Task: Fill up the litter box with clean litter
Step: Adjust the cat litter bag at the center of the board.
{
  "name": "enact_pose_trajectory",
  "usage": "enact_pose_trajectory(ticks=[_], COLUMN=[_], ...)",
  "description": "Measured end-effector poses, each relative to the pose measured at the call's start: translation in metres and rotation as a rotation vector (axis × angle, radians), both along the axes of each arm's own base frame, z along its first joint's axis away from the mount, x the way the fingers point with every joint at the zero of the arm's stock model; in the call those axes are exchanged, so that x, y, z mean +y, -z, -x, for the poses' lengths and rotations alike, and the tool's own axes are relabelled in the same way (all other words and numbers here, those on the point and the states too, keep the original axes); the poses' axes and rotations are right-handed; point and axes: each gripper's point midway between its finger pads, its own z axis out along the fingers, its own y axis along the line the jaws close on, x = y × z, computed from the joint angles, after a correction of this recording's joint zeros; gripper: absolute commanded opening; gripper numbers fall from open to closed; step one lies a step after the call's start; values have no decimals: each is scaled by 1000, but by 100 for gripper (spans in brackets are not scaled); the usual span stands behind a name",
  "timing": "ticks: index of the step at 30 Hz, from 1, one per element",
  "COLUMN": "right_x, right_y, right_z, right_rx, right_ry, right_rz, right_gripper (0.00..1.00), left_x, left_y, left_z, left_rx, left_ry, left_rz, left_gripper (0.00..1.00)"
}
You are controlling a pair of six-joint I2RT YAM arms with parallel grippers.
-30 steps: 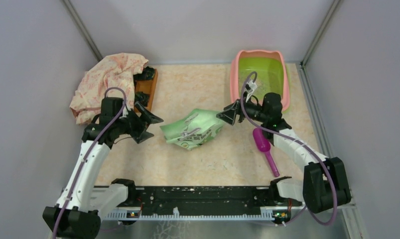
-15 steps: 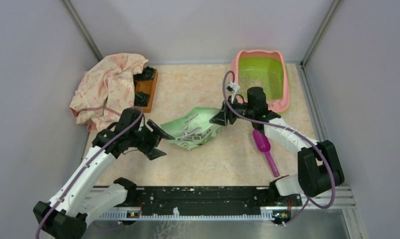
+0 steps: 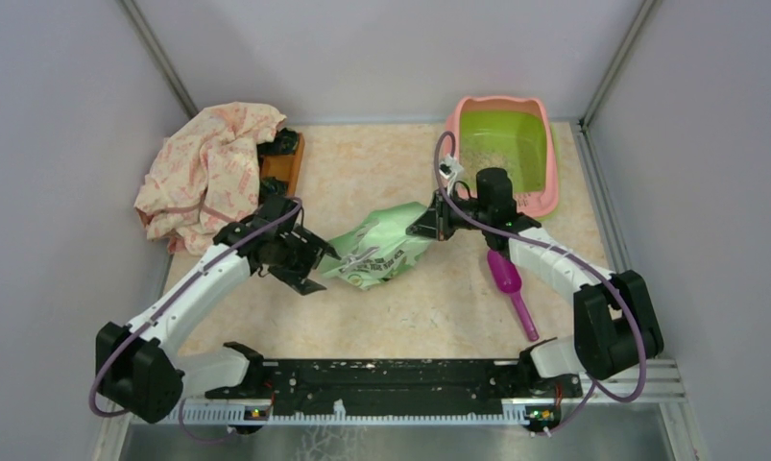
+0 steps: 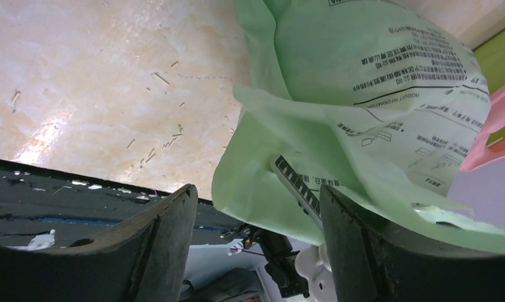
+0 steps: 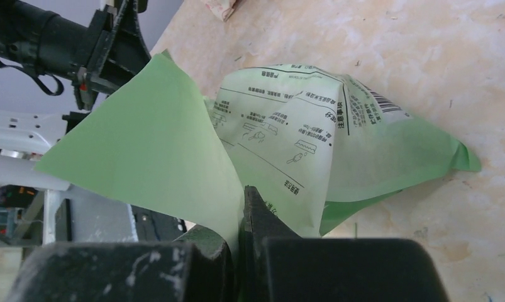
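Observation:
The litter box (image 3: 450, 144), pink-rimmed with a lime-green basin, stands at the back right, and a thin scatter of pale granules lies in its basin (image 3: 479, 154). A light green printed bag (image 3: 381, 252) lies mid-table. My right gripper (image 3: 422, 227) is shut on the bag's upper right corner; in the right wrist view the film (image 5: 174, 151) is pinched between the fingertips of the right gripper (image 5: 242, 211). My left gripper (image 3: 320, 267) is open at the bag's left end. In the left wrist view the bag's lower edge (image 4: 268, 189) hangs between the spread fingers of the left gripper (image 4: 256, 204).
A purple scoop (image 3: 509, 283) lies on the table under my right forearm. A patterned cloth (image 3: 208, 163) covers part of a brown wooden tray (image 3: 283, 173) at the back left. Grey walls close in both sides, and a black rail (image 3: 381, 379) runs along the front.
My right gripper has shut on the bag's corner. The left arm has swung right to the bag's left end. The bag now stands bunched.

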Motion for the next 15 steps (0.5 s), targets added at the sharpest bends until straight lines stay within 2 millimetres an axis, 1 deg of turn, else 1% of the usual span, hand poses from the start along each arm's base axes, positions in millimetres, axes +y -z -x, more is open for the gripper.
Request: enact_pose_trajectory(ticks=[3,4,5,7,8,12,13,14,15], right_x=[1,2,2,2,2,1,0,0,1], right_y=[-2,-3,-3,-4,-3,-2,-2,-3,-3], right_z=[1,1,1,2,4,9,10,11,12], right_rx=[33,44,58,79,92,135,149,160,175], right_ry=[9,14,19,27,31,49,55,59,63], right_rz=[-16,-23,-28,-37,-40,-53,-58,-62,-69], right_gripper=[0,0,0,0,0,0,0,0,0], left_x=[-2,-3,-3,-4,-4,-1,1,4,6], left_y=[4,5,6,8,9,13,14,15,15], left_z=[-7,-9,-10,-13,-14,-19,-20,-23,-25], left_rx=[6,10,11,17,16,15,13,13,12], left_ry=[-12,-17,-21,-28,-29,-47,-50,-58,-62], left_rz=[-5,-7,-8,-10,-11,-34,-39,-45,-47], left_gripper=[75,73,68,54,44,14,6,0,0])
